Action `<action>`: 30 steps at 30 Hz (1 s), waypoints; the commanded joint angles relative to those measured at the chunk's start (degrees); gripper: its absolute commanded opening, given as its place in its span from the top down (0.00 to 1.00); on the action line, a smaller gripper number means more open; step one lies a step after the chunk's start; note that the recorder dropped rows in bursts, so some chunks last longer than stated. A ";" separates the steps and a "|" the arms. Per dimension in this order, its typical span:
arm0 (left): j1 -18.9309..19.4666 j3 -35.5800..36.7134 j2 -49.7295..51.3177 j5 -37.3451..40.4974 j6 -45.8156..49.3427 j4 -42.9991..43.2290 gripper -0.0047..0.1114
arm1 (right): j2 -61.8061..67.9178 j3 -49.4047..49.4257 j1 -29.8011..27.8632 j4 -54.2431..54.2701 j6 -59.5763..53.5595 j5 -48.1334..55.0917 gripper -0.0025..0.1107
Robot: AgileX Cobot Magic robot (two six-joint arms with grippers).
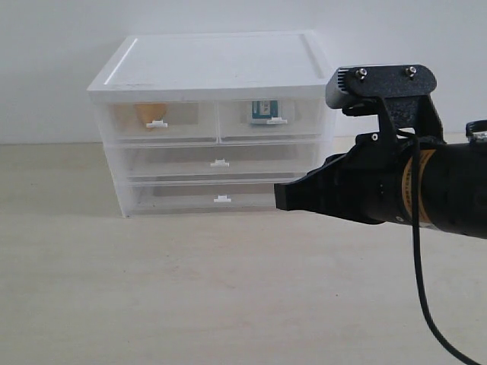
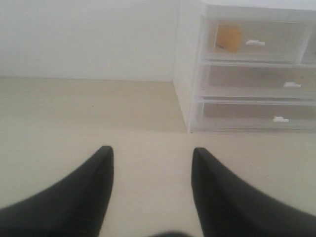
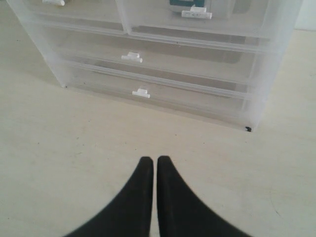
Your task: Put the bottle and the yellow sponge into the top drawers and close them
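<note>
Since top drawers (image 1: 194, 123) upper centre look shut with yellow sponge (image 1: 150, 112) and bottle (image 1: 262, 111) inside, task seems done; left gripper (image 2: 152, 150) gapes empty, right gripper (image 3: 151, 160) pinched empty; next: back both off.

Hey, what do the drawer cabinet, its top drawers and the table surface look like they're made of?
The cabinet: probably plastic, its top opaque white and matte. The top drawers: translucent frosted plastic, since the yellow sponge and the bottle show through as blurred shapes. The table: pale beige, matte, faintly streaked; laminate or wood, I cannot tell which.
</note>
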 commanded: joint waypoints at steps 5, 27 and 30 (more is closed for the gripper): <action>-0.51 0.22 -0.20 3.78 0.45 0.08 0.56 | -0.53 0.24 -0.19 -0.28 -0.01 0.15 0.98; -0.51 0.22 -0.20 3.79 0.45 0.21 0.56 | -0.53 0.24 -0.19 -0.28 -0.01 0.15 0.98; -0.51 0.22 -0.20 3.79 0.45 0.21 0.56 | -0.53 0.24 -0.19 -0.28 -0.01 0.15 0.98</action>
